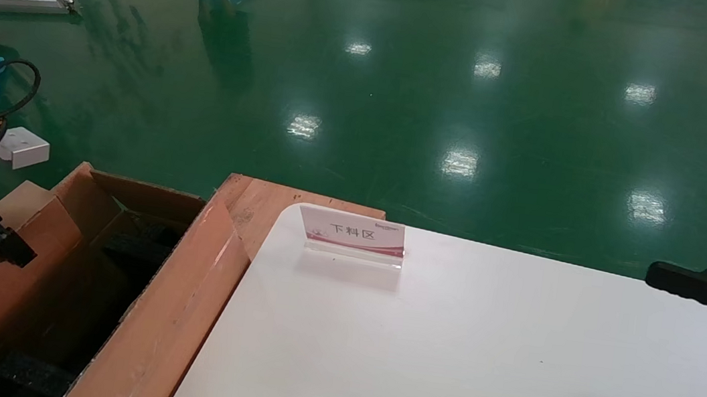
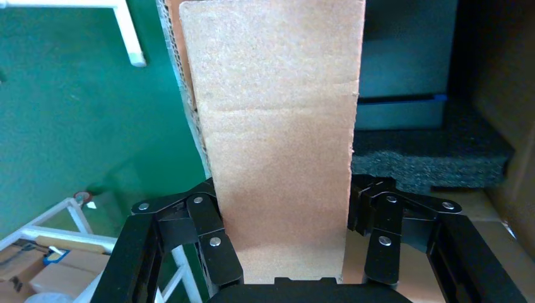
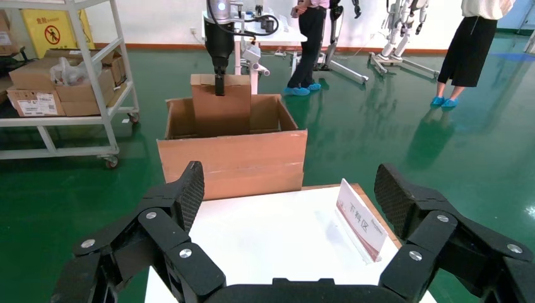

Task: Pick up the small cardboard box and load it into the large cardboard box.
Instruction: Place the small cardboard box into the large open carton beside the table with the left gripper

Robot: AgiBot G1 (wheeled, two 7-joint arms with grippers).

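Head view: the left claw (image 1: 7,244) holds the small cardboard box (image 1: 1,263) over the large cardboard box (image 1: 171,311); the right claw (image 1: 677,363) idles wide open above the white surface (image 1: 442,358). Left wrist view: fingers (image 2: 214,243) pinch its faces. Lower it level, clearing the flaps, before letting go.

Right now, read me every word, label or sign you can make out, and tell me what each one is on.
"下料区": on the sign stand on the white table.
Small logo above it on the same card: too small to read.
Yellow floor sign with a red prohibition symbol: its text is unreadable.
Label on a shelf carton: too blurred.
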